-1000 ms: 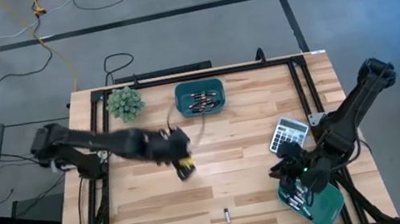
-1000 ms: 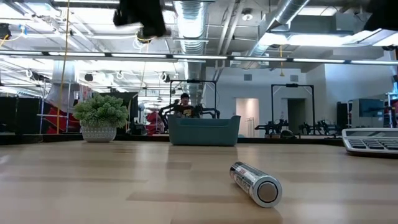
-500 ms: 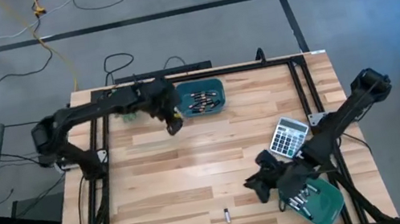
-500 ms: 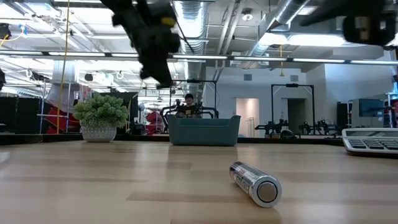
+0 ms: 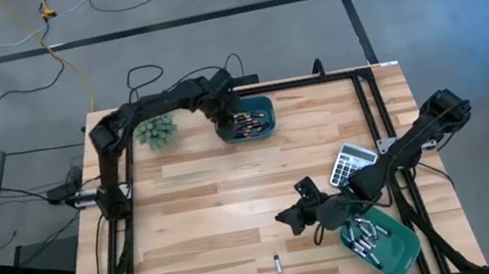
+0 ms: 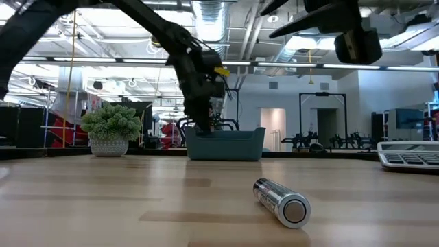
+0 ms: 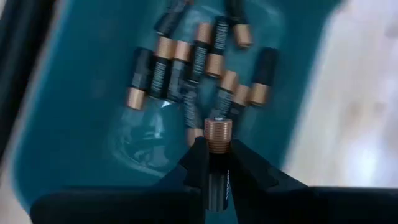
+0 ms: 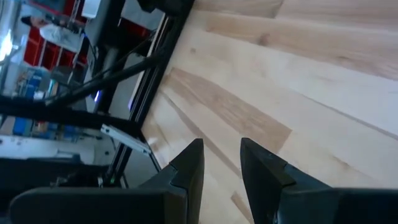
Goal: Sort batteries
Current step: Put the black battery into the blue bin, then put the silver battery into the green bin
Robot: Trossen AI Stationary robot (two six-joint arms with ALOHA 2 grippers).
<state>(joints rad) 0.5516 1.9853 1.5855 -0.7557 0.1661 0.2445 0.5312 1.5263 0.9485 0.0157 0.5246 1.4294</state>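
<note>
Left gripper (image 5: 224, 117) over the far teal bin (image 5: 259, 105) at the back of the surface (image 5: 235, 198), fingers pressed onto 1 battery (image 7: 217, 134); wrist view shows its copper-coloured end sticking out past the fingertips, pointing down at the bin. Not yet released.

Inside that bin: a loose heap of dark batteries with copper ends (image 7: 186, 56), lying at mixed angles on the bin floor.

Right gripper (image 5: 290, 217) held above bare wood, between the surface's middle and the near teal bin (image 5: 405, 251). Fingers part-spread, a gap between them, nothing pinched; wrist view shows only plank and frame rails beyond.

Near bin at the front right corner holds several batteries (image 5: 366, 239).

1 silvery battery (image 6: 281, 202) lies alone on its side on the wood near the front edge, well apart from both bins.

Calculator (image 5: 350, 163) just beside the right arm. Small potted plant (image 5: 156, 129) at the back left, near the far bin.
</note>
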